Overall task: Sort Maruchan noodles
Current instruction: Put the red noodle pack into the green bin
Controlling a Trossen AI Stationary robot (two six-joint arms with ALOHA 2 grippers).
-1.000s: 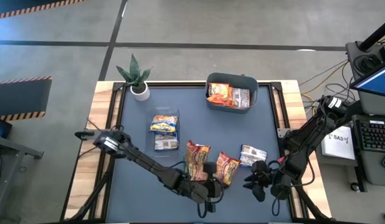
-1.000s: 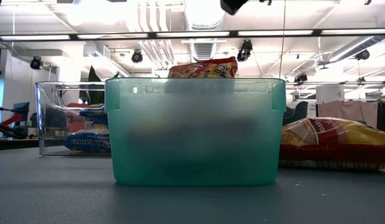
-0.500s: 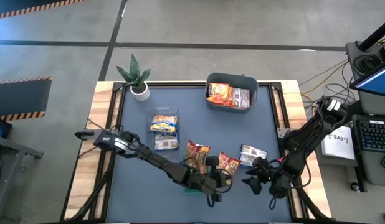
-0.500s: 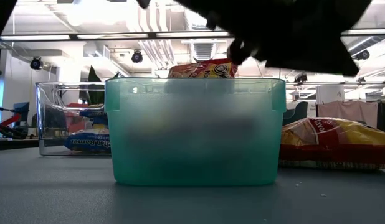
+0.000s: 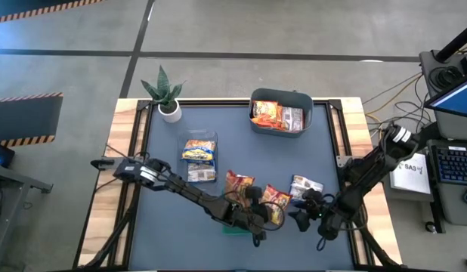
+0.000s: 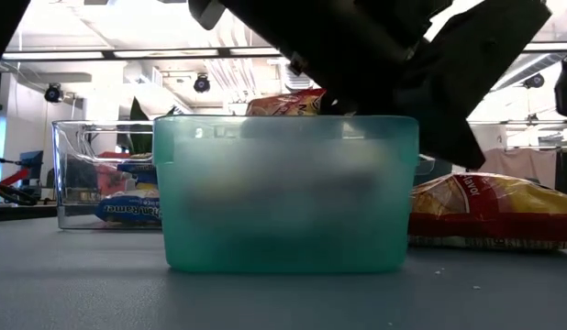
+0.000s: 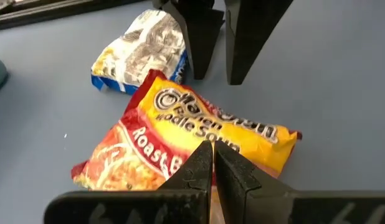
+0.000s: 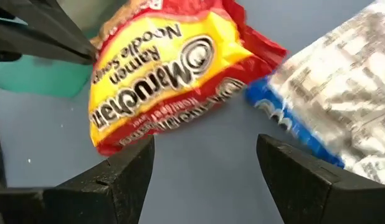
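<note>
1. The red and yellow noodle packet (image 5: pixel 276 201) lies on the table (image 5: pixel 241 151) at about five o'clock from its middle, just beside a silver and blue packet (image 5: pixel 306 186) at its three o'clock.
2. The left end effector (image 5: pixel 258 215), fingers pressed together, touches the red packet's edge; pushing could slide it into its neighbour.
3. The right end effector (image 5: pixel 300 214), fingers spread wide, holds nothing; closing now risks hitting the left arm or catching both packets.
</note>
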